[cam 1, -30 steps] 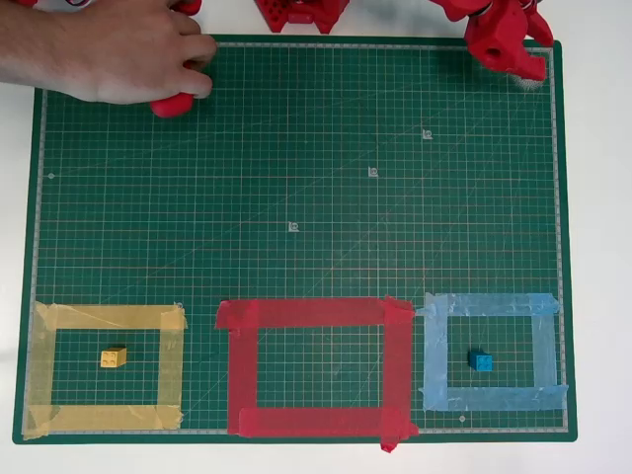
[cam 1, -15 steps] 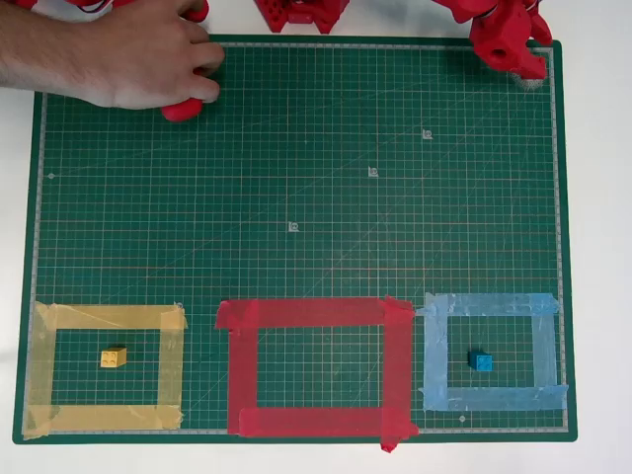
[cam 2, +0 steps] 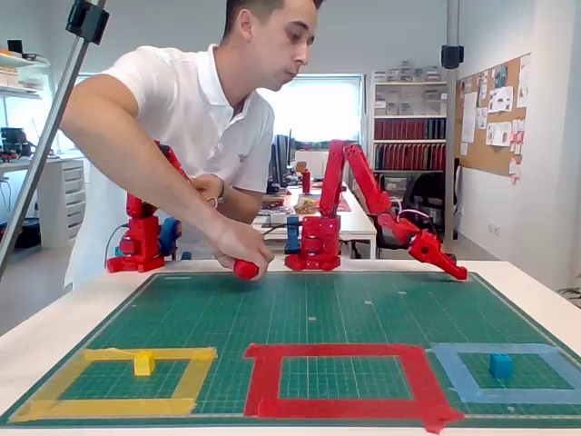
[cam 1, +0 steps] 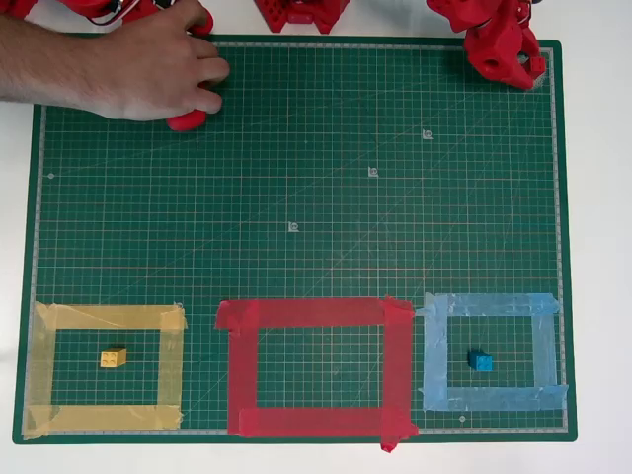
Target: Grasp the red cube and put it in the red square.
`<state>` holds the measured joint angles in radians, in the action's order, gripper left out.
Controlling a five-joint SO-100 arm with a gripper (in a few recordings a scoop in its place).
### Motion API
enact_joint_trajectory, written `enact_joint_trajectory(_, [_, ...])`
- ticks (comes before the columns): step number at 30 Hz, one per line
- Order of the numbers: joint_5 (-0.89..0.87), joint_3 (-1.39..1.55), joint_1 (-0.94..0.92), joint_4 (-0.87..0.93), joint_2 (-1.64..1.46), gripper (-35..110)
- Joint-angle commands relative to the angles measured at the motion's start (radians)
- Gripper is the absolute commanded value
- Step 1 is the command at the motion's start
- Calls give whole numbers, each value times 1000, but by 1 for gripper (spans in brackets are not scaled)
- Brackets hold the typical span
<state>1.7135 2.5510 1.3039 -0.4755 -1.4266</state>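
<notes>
The red square (cam 1: 316,367) of wide tape lies at the mat's near edge, between the other two outlines, with bare green mat inside; in the fixed view the red square (cam 2: 343,378) is at the front centre. The red cube is out of view. My red gripper (cam 1: 515,61) hangs over the far right corner of the mat. In the fixed view the gripper (cam 2: 451,267) points down to the right just above the mat, its fingers part open but lined up as one tapered tip with nothing seen between them.
A yellow cube (cam 1: 113,357) sits inside the yellow outline (cam 1: 104,369) on the left, and a blue cube (cam 1: 481,361) inside the light blue outline (cam 1: 492,352) on the right. A person's hand (cam 1: 148,69) rests over the mat's far left corner. The arm's base (cam 2: 313,245) stands behind the far edge.
My gripper has drawn slightly down toward the mat's near edge in the overhead view. The person's hand has slid a little to the right.
</notes>
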Motion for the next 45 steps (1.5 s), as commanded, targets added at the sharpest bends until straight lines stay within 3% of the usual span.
enact_joint_trajectory(1, [6,-46,3,-34,-9,11])
enact_joint_trajectory(3, [6,-51,3,-34,-9,-1])
enact_joint_trajectory(13, [14,-61,-80,-38,-124,-1])
enact_joint_trajectory(22, [15,-233,-543,-35,-195,-1])
enact_joint_trajectory(36, [17,-244,-1236,0,-252,-1])
enact_joint_trajectory(45, [15,-595,-1328,29,100,-1])
